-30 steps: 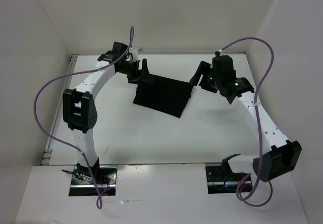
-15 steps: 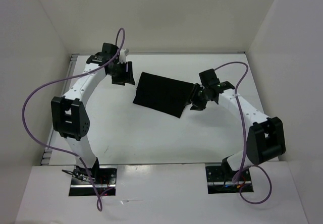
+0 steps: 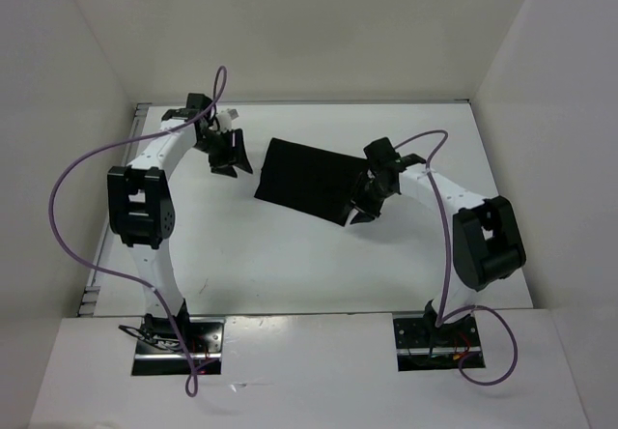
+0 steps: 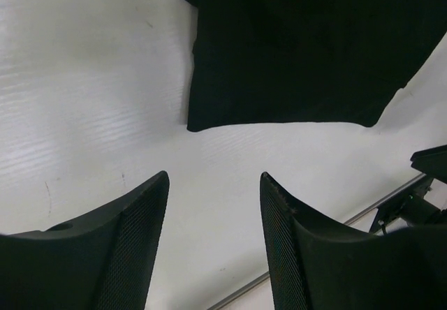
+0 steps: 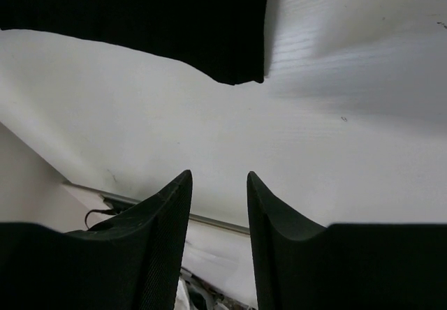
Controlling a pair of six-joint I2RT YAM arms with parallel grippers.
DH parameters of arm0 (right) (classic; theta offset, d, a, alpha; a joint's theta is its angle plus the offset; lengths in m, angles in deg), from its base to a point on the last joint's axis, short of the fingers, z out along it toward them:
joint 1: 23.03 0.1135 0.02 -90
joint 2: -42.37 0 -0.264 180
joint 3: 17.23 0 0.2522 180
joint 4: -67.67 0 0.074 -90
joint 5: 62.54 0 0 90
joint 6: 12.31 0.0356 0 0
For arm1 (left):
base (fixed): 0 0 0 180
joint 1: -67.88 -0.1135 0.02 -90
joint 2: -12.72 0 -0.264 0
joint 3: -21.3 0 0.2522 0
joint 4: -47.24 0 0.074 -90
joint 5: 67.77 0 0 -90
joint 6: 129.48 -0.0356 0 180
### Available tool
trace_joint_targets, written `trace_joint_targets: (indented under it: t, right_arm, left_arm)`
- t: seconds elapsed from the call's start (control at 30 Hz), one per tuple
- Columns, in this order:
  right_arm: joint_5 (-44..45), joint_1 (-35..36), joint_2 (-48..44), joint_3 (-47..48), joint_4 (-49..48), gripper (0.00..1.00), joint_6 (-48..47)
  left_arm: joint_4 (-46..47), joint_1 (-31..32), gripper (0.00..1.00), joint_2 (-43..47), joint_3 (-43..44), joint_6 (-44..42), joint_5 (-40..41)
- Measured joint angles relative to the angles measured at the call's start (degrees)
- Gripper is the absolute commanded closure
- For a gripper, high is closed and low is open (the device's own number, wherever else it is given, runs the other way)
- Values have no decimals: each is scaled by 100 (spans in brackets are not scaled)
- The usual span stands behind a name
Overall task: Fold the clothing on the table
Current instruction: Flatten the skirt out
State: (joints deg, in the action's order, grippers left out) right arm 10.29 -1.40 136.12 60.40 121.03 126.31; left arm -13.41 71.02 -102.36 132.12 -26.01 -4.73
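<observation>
I see the white bench (image 3: 290,265), and the black clothing (image 3: 307,180) lies flat on it, far of centre, between my arms. The left claw (image 3: 230,157) hangs just off its left edge, jaws partly apart, gripping nothing. The right claw (image 3: 365,209) sits by its near right corner with a narrower gap, also empty.

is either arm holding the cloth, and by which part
Nothing is held: the left gripper and right gripper each show only bare table between open fingers; the clothing lies free.
</observation>
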Motion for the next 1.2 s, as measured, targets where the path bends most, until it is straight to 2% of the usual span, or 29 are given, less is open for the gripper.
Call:
trace_joint_targets:
  t: [0.13,0.17,0.23,0.33,0.5,0.57,0.63,0.67,0.97,1.2]
  right_arm:
    - [114,0,48,409,319,56,-48]
    - [177,0,48,525,389,56,-74]
    - [315,0,48,769,507,54,-136]
    - [538,0,74,1121,675,52,-286]
    - [1014,0,400,1773,942,45,-566]
    - [1217,0,457,1794,1023,42,-643]
    - [1351,0,466,1738,1121,38,-688]
    - [1397,0,466,1674,1158,37,-713]
    - [1305,15,529,981,1268,37,-807]
    - [1025,37,654,962,1180,38,-807]
  left_arm:
    - [-197,17,49,-13,13,-2,7]
    - [-232,22,58,-13,13,-4,0]
    - [-299,28,68,-13,39,-2,4]
    - [-614,35,78,-173,538,-9,133]
    - [-979,35,78,-1071,2680,-177,348]
    - [-970,13,71,-1261,3051,-280,411]
    - [-1056,-35,70,-1276,2983,-352,483]
    - [-1086,-63,64,-1276,2889,-400,527]
    - [-1034,-389,61,-1276,1222,-599,944]
    - [-686,-367,61,-1276,520,-811,203]
